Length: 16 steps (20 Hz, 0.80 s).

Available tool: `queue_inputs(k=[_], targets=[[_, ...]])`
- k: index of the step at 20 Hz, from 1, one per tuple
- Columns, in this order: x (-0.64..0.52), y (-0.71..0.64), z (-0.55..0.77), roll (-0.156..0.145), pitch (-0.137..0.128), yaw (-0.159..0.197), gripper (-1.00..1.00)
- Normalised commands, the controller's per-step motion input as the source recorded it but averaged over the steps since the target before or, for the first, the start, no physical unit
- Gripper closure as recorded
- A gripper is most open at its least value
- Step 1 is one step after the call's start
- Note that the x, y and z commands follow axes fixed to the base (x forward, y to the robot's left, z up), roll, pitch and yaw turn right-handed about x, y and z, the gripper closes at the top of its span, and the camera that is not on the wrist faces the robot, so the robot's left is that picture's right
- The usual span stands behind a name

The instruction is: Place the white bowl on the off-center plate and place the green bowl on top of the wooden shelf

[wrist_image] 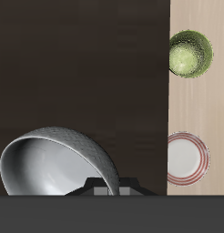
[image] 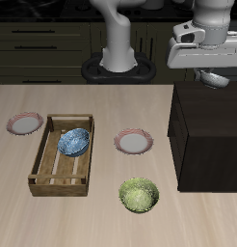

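Holding the white bowl (wrist_image: 57, 164) tilted above the wooden shelf (image: 209, 135), the gripper (image: 215, 79) has its fingers clamped on the bowl's rim.

From left: the off-center plate (image: 25, 123), a slatted crate (image: 61, 156) with a blue-patterned bowl (image: 75, 142), a plate (image: 134, 143), the green bowl (image: 139, 194) nearer the table's front edge, then the shelf.

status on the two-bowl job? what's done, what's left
Done: nothing placed yet. In hand: the white bowl is held in the gripper, up above the wooden shelf. Left: set it on the off-center plate, which is bare, as is the other plate. Then the green bowl, sitting on the table near the front edge, must go on the shelf's top.
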Motion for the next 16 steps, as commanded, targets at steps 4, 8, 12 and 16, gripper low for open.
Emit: queue_inputs(k=[4,8,12,16], targets=[[-0.30,-0.27,0.13,0.009,-0.061,0.041,1.00],[-0.28,-0.36,0.09,0.000,-0.046,0.029,1.00],[-0.21,-0.37,0.05,-0.010,-0.029,0.007,1.00],[-0.22,-0.43,0.09,-0.017,-0.042,0.009,1.00]])
